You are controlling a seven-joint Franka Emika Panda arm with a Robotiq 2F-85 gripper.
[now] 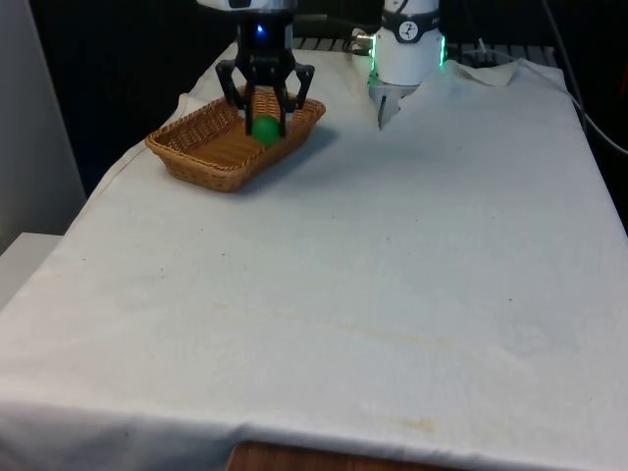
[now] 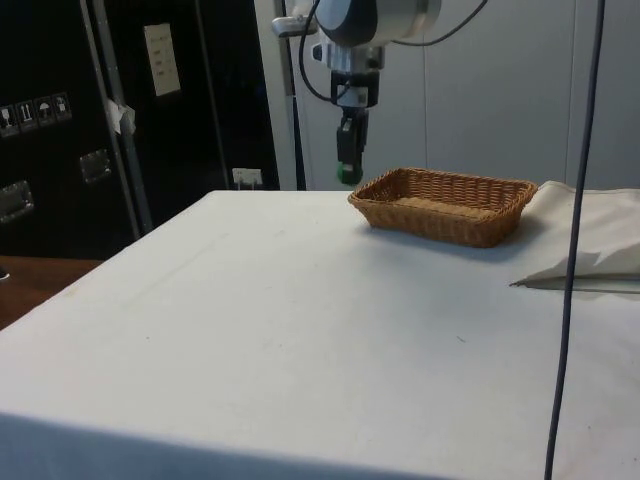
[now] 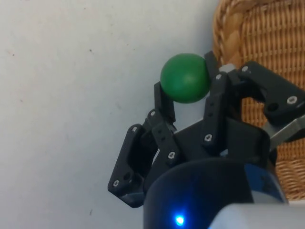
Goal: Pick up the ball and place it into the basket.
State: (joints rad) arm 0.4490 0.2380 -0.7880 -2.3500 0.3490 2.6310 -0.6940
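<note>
Hand (image 1: pixel 265 126) pinching green ball (image 1: pixel 265 130) between both fingers (image 3: pixel 164 102), held up in air above white-clothed counter (image 1: pixel 392 275). Wicker basket (image 1: pixel 211 147) sits on counter toward front view's left, near far end. Side view: ball (image 2: pixel 347 175) hangs just outside basket's (image 2: pixel 445 205) near rim, above cloth, about level with rim. Wrist view: ball (image 3: pixel 185 78) over bare cloth, basket edge (image 3: pixel 267 43) just beside. Front view suggests ball over basket; probably not, angle poor.
</note>
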